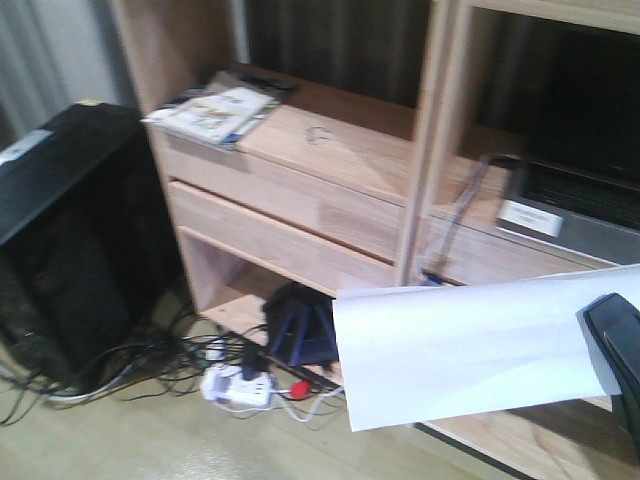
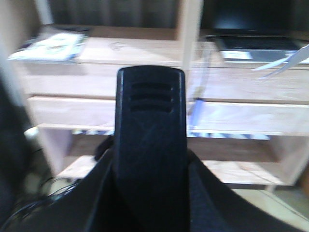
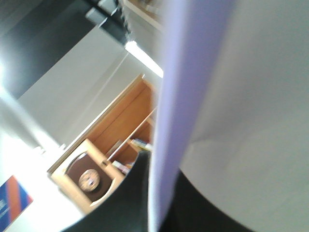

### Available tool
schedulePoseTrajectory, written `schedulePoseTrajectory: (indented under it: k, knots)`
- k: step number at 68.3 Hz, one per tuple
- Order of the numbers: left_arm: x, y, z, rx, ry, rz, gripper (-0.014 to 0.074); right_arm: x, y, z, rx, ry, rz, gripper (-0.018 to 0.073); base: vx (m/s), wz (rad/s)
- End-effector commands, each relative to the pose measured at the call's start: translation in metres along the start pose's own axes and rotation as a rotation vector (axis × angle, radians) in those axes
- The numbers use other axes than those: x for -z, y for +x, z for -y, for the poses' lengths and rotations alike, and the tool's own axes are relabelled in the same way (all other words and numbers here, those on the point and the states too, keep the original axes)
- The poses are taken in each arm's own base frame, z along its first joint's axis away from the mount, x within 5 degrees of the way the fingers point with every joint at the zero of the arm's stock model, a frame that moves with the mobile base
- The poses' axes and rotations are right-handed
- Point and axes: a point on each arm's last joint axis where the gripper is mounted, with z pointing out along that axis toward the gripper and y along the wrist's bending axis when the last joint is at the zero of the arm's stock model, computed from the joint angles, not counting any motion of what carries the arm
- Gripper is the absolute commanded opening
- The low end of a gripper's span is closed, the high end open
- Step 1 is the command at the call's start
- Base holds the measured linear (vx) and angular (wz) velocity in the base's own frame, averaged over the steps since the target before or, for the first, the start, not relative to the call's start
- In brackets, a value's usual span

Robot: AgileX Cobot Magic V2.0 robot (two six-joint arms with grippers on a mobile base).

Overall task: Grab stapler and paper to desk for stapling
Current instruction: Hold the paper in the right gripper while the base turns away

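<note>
- Looking from the front, we see the paper (image 1: 470, 345) held in the air at the near right. It hangs in front of the lower part of the shelf unit (image 1: 300, 200), with its free end reaching left.
- We see the right gripper (image 1: 618, 345) pinched onto the sheet's right edge. In its wrist view the sheet is blurred and fills the right side, close to the lens.
- In the left wrist view the stapler (image 2: 149, 121), black with three slots near its top, stands between the dark fingers of the left gripper (image 2: 150, 193), which is clamped around its lower part.
- We note magazines (image 1: 215, 110) on the far left of the shelf unit and a laptop (image 1: 575, 195) in its right compartment.
- A power strip (image 1: 240, 388) lies among cables on the floor, left of the paper.
</note>
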Motion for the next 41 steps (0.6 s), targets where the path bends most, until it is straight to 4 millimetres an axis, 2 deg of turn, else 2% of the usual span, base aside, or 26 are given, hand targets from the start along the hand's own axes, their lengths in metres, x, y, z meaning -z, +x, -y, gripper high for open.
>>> schedulePoseTrajectory:
  k: [1,41]
  knots:
    - [0.0041,-0.0175,0.0007,0.003,0.008,0.123,-0.0006,0.0057,-0.0002,-0.0075,0.000,-0.108,0.034,-0.0001,0.07,0.50]
    - [0.0041,-0.0175,0.0007,0.003,0.008,0.123,-0.0006,0.0057,-0.0002,-0.0075,0.000,-0.108,0.034,-0.0001,0.07,0.44]
